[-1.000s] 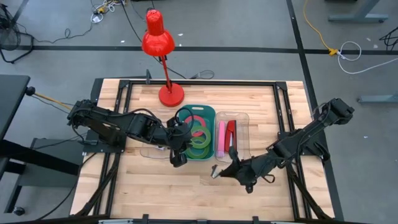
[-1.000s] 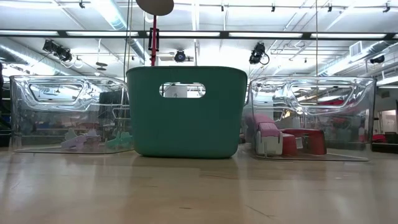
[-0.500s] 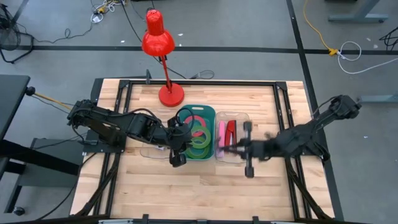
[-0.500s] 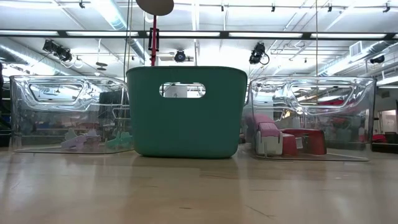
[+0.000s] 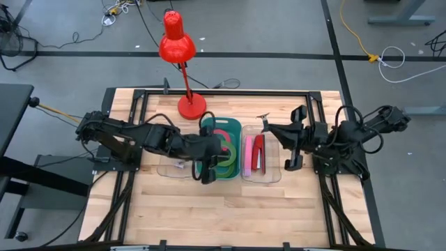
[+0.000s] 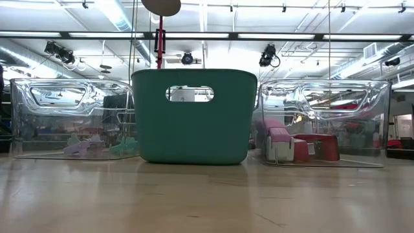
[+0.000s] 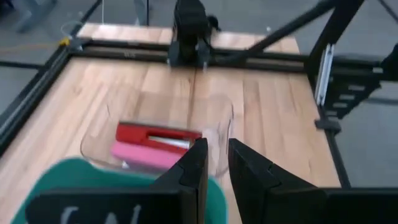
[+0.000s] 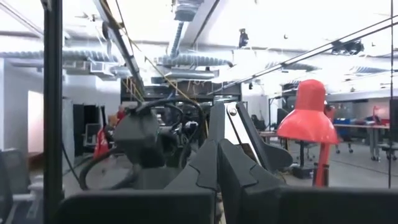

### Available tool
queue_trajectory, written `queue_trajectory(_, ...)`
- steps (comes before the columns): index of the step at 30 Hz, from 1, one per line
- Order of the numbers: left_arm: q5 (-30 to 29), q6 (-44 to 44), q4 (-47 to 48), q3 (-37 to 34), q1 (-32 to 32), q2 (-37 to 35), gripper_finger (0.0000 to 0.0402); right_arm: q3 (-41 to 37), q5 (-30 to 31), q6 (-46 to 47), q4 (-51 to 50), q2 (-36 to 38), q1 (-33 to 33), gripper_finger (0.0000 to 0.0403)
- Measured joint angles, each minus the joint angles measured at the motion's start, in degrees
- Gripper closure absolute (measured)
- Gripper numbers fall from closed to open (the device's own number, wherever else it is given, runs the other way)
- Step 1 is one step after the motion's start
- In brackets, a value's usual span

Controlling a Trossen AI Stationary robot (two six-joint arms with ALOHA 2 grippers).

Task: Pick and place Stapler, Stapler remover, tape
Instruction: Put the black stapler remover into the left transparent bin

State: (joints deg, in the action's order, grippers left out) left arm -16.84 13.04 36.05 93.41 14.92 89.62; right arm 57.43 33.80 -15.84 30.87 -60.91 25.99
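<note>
1. A pale, planked wooden surface [image 5: 174,209] framed by black metal rails carries 3 bins in a row: a clear plastic bin on the left [image 6: 71,120], an opaque teal bin [image 5: 233,125] with a cut-out handle slot in the middle, and a clear plastic bin on the right [image 5: 273,132].
2. The teal bin holds flat rings of tape [image 5: 224,155] in green and pink.
3. In the right clear bin lie 2 long, blocky staplers side by side: a pink stapler [image 5: 247,155] and a red stapler [image 5: 258,152].
4. Pale lilac and mint stapler removers [image 6: 90,145] sit low in the left clear bin, seen through its glossy wall.
5. The left end effector [image 5: 206,176] hovers at the teal bin's near-left edge, its dark angular fingers [image 7: 193,171] standing a narrow gap apart; whether they hold anything cannot be told.
6. The right end effector [image 5: 265,125] is raised above the far end of the right clear bin, fingers pressed together with a small silvery object pinched between them.
7. A glossy red desk lamp [image 5: 178,43] with a bell-shaped shade stands on a round base at the surface's far edge.
</note>
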Motion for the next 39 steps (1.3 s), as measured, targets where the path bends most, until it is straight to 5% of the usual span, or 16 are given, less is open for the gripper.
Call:
queue_trajectory(18, 0.53, -9.58, -6.67, 9.37, -11.51, 0.0, 0.0335, 0.0, 0.4, 0.35, -0.61, -0.06, -3.98, 0.0401)
queue_trajectory(27, 6.45, -8.56, -10.81, 12.37, -16.65, -0.01, 0.0332, 0.0, -7.11, 0.55, -0.63, -0.08, -9.27, 0.0401)
queue_trajectory(39, 15.79, -7.76, -14.2, 12.35, -23.31, 0.0, 0.0181, 0.0, -10.9, 2.46, -0.52, -0.08, -13.82, 0.0401)
